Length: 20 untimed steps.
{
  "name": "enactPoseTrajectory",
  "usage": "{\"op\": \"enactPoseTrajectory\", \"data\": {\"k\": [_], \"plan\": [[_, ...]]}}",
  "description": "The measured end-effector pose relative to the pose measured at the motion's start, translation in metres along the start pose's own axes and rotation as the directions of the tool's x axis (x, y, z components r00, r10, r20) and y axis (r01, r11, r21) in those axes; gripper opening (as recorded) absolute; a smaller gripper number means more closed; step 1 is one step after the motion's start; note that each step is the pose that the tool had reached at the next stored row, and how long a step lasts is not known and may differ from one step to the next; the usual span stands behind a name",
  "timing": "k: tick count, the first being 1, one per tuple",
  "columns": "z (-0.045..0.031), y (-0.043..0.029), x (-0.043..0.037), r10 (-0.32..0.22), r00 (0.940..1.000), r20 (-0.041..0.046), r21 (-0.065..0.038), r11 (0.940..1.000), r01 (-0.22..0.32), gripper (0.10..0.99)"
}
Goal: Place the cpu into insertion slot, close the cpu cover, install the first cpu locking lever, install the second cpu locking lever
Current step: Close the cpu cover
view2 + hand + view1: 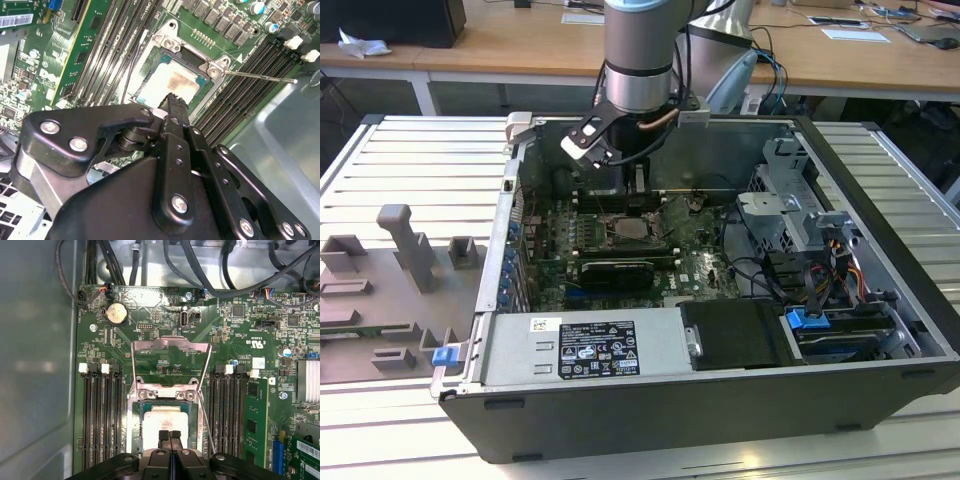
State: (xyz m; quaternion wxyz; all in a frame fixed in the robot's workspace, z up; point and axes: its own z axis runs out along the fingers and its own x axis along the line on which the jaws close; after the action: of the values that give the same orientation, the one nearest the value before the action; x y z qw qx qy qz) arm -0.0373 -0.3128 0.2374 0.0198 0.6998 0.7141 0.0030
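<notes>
Jaws pressed together on nothing, my gripper (170, 436) hangs just above the cpu (162, 421), which lies in the insertion slot (133, 432). With the cpu cover (170, 344) standing open, I judge a slow, square push best.

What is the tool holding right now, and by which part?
Nothing. The tool is shut and empty, poised over the cpu, which lies in the slot.
</notes>
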Motion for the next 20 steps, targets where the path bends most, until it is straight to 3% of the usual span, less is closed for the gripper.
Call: {"op": "enactPoseTrajectory", "data": {"k": [12, 17, 20], "plan": [[-0.0036, 0.0002, -0.0001, 0.0, 1.0, 0.0002, 0.0, 1.0, 0.0, 0.106], [-0.0126, 0.0009, -0.0002, 0.0, 1.0, 0.0, 0.0, 1.0, 0.0, 0.106], [-0.0256, 0.0027, -0.0006, 0.0, 1.0, 0.0, 0.0, 1.0, 0.0, 0.106]]}}
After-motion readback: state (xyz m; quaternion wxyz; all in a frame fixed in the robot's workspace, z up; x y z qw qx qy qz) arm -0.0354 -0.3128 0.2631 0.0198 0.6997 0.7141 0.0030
